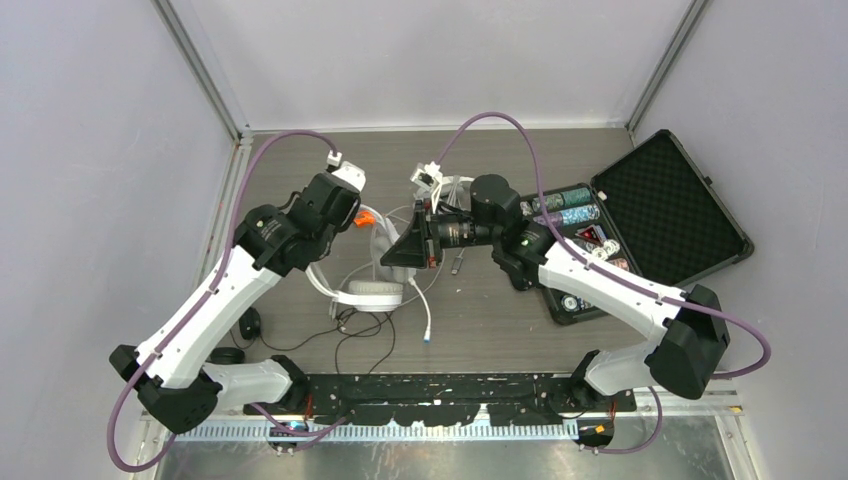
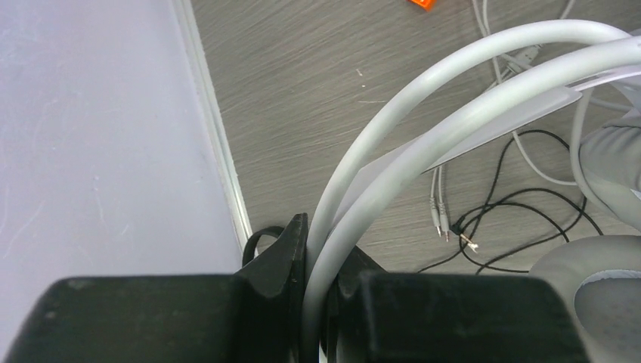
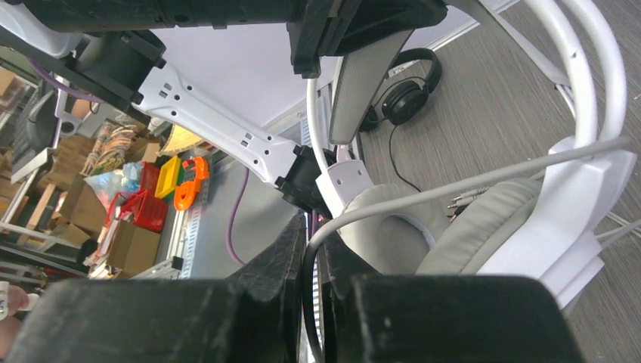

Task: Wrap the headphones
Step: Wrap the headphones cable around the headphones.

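The grey table (image 1: 500,320) is carrying an open black foam-lined case (image 1: 668,200) at the right, and the white over-ear headphones (image 1: 368,290) are hanging at the centre between the two arms. The left gripper (image 2: 317,249) is pinching their headband (image 2: 423,113), while the right gripper (image 3: 310,249) is clamping narrowly on their thin white cord (image 3: 469,181). The small black headphones (image 3: 408,91) are lying near the table's left edge.

Both arms lean in over the white headphones (image 1: 372,292) held above the tabletop (image 1: 500,320); their cord (image 1: 424,318) trails toward the near edge, an open black case (image 1: 665,195) sits right
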### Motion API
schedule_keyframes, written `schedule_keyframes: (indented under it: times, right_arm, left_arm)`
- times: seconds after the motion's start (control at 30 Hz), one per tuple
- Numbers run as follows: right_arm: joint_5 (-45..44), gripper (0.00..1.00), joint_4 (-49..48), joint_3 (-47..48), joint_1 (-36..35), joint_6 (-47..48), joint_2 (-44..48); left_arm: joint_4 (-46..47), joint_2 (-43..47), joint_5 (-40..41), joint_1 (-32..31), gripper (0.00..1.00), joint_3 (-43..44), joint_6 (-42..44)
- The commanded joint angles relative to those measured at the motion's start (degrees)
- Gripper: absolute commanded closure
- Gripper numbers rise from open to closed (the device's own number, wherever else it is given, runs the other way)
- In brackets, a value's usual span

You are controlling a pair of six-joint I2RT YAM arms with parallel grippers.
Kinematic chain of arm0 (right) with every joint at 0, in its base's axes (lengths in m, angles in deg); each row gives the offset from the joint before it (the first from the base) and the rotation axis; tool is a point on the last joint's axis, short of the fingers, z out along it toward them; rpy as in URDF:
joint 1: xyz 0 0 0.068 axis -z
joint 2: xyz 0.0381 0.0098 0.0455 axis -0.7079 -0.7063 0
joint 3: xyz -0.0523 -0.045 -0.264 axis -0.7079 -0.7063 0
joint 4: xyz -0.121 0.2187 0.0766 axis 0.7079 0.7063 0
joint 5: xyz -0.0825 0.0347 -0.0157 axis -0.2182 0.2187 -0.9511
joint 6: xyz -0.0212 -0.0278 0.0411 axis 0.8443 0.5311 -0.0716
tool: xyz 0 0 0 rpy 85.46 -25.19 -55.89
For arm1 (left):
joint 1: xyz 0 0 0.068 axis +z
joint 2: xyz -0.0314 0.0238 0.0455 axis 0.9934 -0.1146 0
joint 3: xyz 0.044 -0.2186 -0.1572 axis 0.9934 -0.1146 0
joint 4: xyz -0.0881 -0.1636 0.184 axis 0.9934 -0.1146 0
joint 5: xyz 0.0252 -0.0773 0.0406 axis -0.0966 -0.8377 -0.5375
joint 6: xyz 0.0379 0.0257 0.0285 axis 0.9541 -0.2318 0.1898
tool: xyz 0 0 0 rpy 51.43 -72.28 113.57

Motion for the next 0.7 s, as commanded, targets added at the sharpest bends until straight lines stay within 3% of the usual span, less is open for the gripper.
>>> schedule_keyframes:
  times: [0.0,0.27,0.67]
  right_arm:
    - [2.7,0.85,-8.1,0.4,-1.0,-2.5,1.3]
    - [-3.4,0.88,-8.5,0.3,-4.4,-2.4,2.5]
    - [-12.8,0.86,-10.1,2.0,-7.4,-2.4,2.2]
  left_arm:
    - [5.2,1.1,9.6,0.2,1.0,2.7,-3.5]
    - [12.6,2.3,18.1,0.3,1.0,1.8,-6.5]
    - [27.1,6.5,19.0,0.3,1.0,-5.2,-14.8]
